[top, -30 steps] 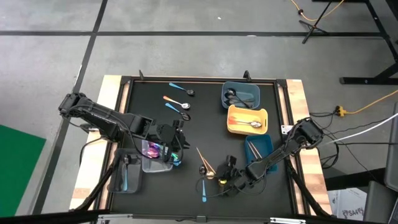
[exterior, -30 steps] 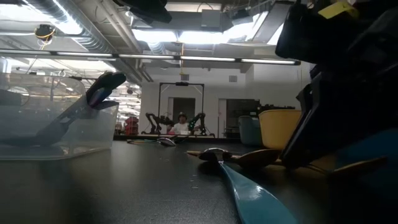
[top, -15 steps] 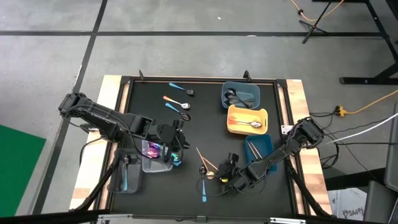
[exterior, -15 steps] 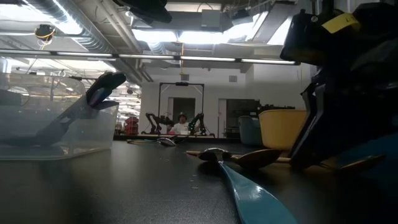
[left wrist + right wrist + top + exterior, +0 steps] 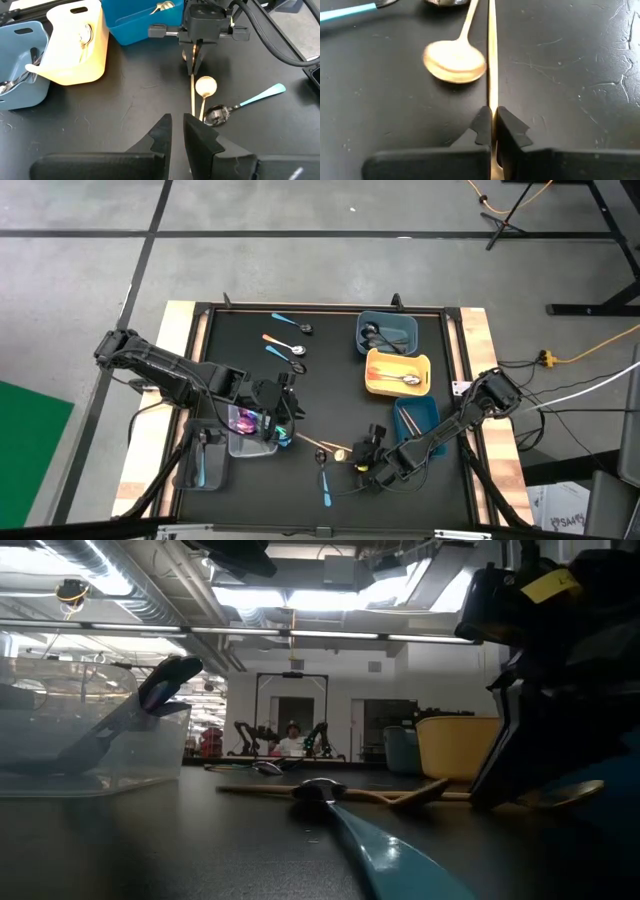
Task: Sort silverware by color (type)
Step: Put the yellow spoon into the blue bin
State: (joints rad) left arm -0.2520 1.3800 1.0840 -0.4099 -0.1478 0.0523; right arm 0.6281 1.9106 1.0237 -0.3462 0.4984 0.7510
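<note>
Two thin gold spoons lie side by side near the table's front middle. My right gripper (image 5: 362, 460) is shut on the straight gold one (image 5: 491, 50). The loose gold spoon (image 5: 455, 62) has its bowl right beside it. A teal-handled spoon (image 5: 323, 478) with a dark bowl lies flat just in front of them. My left gripper (image 5: 283, 423) hangs over the clear tray (image 5: 250, 446) that holds purple spoons. Its fingers (image 5: 165, 132) are shut to a narrow slit with nothing between them. My right gripper pinches the gold spoon's thin shaft (image 5: 491, 102) between its two fingers. The fingers slant down from the table's right side and lie along the shaft; they hide which end they have. The rest of the spoon (image 5: 192, 92) runs on toward the left, low over the table.
At the right stand a blue tray (image 5: 388, 332) with dark spoons, a yellow tray (image 5: 398, 372) with a silver spoon, and a second blue tray (image 5: 415, 420). A dark grey tray (image 5: 205, 465) sits at the near left. Three loose spoons (image 5: 282, 340) lie at the far left.
My right gripper has tipped down a little and shut on the gold spoon's shaft. That spoon has swung round on the table, its free end going toward the left and near edge. The teal-handled spoon has been nudged a little to the left.
</note>
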